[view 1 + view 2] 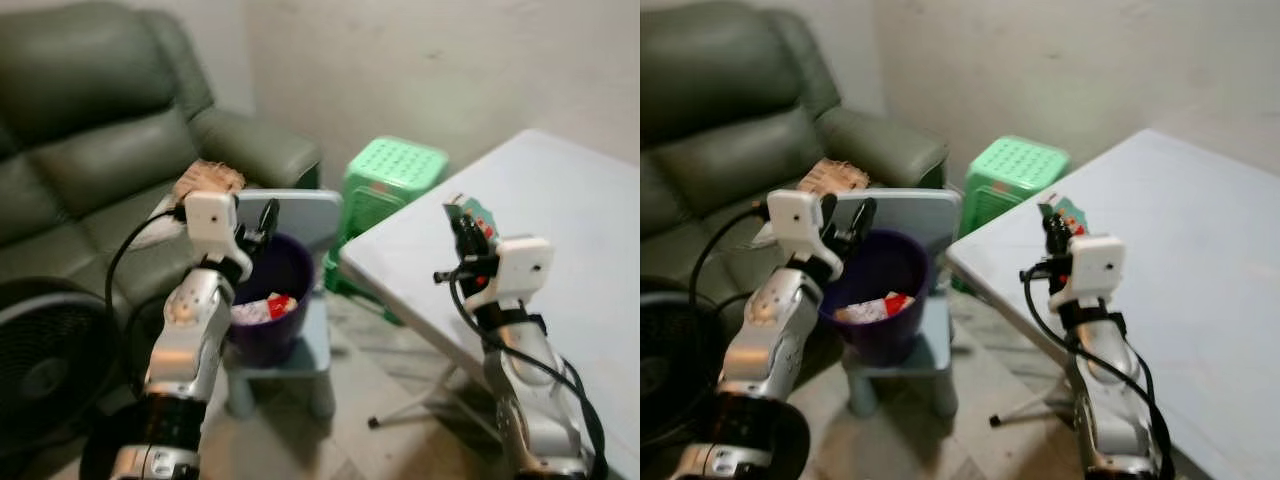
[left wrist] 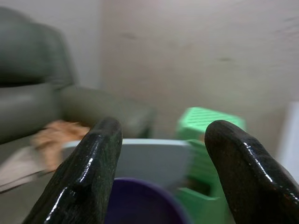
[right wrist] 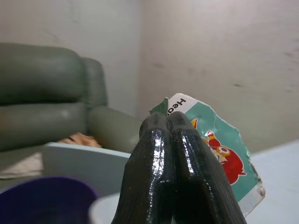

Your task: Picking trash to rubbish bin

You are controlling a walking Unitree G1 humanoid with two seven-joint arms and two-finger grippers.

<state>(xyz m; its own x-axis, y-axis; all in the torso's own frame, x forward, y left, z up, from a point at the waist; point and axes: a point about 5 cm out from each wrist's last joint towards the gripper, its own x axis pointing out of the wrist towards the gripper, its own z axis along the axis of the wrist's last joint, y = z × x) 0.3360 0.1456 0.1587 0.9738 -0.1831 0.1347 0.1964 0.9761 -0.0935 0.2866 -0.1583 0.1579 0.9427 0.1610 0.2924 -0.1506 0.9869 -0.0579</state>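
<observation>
1. Rubbish bin (image 1: 272, 300), a purple bucket, is my landmark: it stands on a small pale blue stool (image 1: 300, 352) in front of the green leather sofa (image 1: 90, 150), with a red and white packet (image 1: 268, 307) and other scraps already lying inside it.
2. From my head I see my left gripper (image 1: 262, 226) held over the bin's left side, and my right gripper (image 1: 465, 232) raised well to the right of the bin, above the edge of the white folding table (image 1: 560, 210).
3. My left wrist camera shows what my head cannot: my left fingers (image 2: 84, 177) stand wide apart with nothing between them, the bin's purple rim low in the gap and the stool's grey-blue back behind it.
4. My right wrist camera shows my right fingers (image 3: 187, 163) pressed tight together on a torn teal wrapper (image 3: 219, 149), which from my head is only a small green scrap (image 1: 1065, 212) at the fingertips.
5. Up close the wrapper carries a red cartoon figure and black letters reading "Hea", the rest hidden behind my fingers; I cannot make out a brand.
6. Beyond the bin, toward the wall, stands a green plastic stool (image 1: 392, 180); on the sofa seat beside the bin lies a brown woven thing (image 1: 208, 178); a black fan (image 1: 45, 370) sits left of the bin.
</observation>
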